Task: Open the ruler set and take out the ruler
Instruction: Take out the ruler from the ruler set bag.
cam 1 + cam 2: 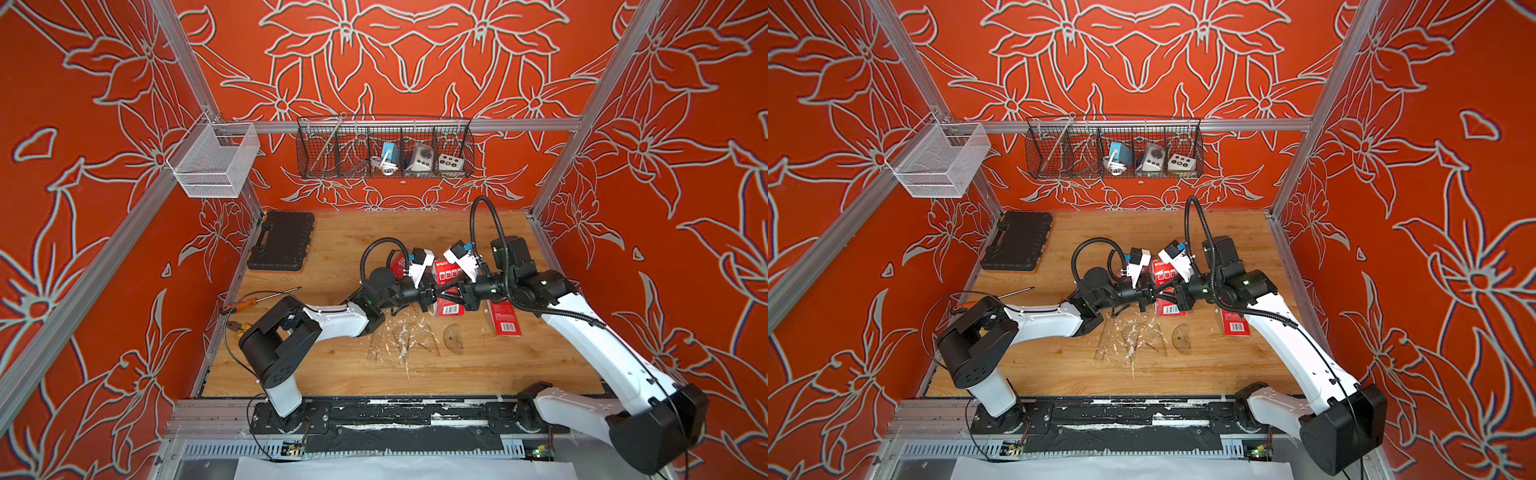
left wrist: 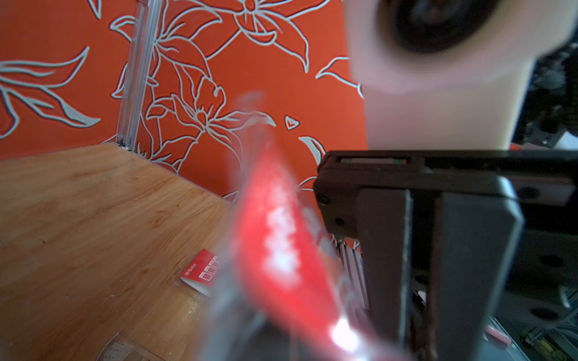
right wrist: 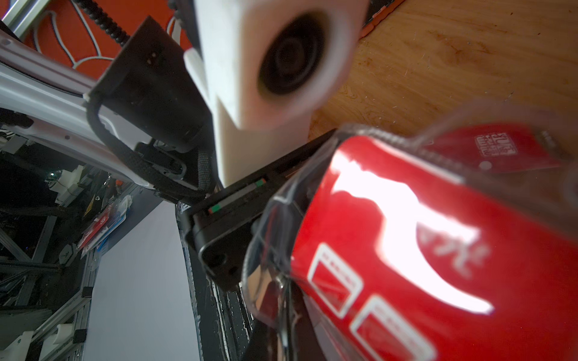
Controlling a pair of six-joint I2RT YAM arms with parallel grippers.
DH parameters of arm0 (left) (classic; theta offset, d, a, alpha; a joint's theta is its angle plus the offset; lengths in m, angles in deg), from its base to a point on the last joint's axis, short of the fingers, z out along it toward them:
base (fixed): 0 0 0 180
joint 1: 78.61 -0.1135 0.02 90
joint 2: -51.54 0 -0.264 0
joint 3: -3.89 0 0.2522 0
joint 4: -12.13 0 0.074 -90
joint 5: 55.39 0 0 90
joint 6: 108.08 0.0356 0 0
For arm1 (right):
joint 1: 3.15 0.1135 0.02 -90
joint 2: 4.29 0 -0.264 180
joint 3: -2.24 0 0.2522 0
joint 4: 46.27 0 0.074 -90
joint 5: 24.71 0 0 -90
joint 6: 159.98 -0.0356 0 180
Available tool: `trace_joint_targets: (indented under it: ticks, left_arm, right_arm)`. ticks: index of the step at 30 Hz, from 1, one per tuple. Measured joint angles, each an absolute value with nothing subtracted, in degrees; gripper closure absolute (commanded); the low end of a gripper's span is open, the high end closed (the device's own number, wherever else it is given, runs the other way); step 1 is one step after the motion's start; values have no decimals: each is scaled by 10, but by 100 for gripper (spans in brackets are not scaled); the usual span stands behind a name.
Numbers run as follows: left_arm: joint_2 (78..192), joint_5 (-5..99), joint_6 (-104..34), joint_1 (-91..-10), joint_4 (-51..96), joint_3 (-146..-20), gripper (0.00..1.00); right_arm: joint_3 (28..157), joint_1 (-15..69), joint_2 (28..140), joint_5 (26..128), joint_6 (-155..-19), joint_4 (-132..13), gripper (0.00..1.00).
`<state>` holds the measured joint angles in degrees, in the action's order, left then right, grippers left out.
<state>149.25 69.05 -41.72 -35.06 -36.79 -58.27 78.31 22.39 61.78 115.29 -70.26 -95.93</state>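
Note:
The ruler set (image 1: 448,272) is a red card in a clear plastic sleeve, held above the middle of the table in both top views (image 1: 1165,272). My left gripper (image 1: 431,293) comes at it from the left and is shut on its edge. My right gripper (image 1: 448,293) comes from the right and is shut on the sleeve too, tip to tip with the left. The left wrist view shows the pack (image 2: 281,250) blurred and close. In the right wrist view the sleeve's clear mouth gapes beside the red card (image 3: 406,250). I cannot tell whether a ruler is inside the sleeve.
Clear set squares (image 1: 399,340) and a protractor (image 1: 454,340) lie among white scraps in front of the grippers. Another red card (image 1: 505,318) lies to the right. A black tool case (image 1: 282,241) sits at the back left, with a screwdriver (image 1: 257,297) and pliers (image 1: 237,326) near the left edge.

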Motion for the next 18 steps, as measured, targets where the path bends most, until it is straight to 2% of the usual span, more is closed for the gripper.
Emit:
trace_joint_targets:
  ticks: [2,18]
  left_arm:
    - [1492,694,-414,-350,-371,-583,100]
    - [1436,656,-363,-345,-360,-546,100]
  right_arm:
    - [783,224,615,1150,-701,-963,100]
    - [770,221,540,1047,-727,-941,100]
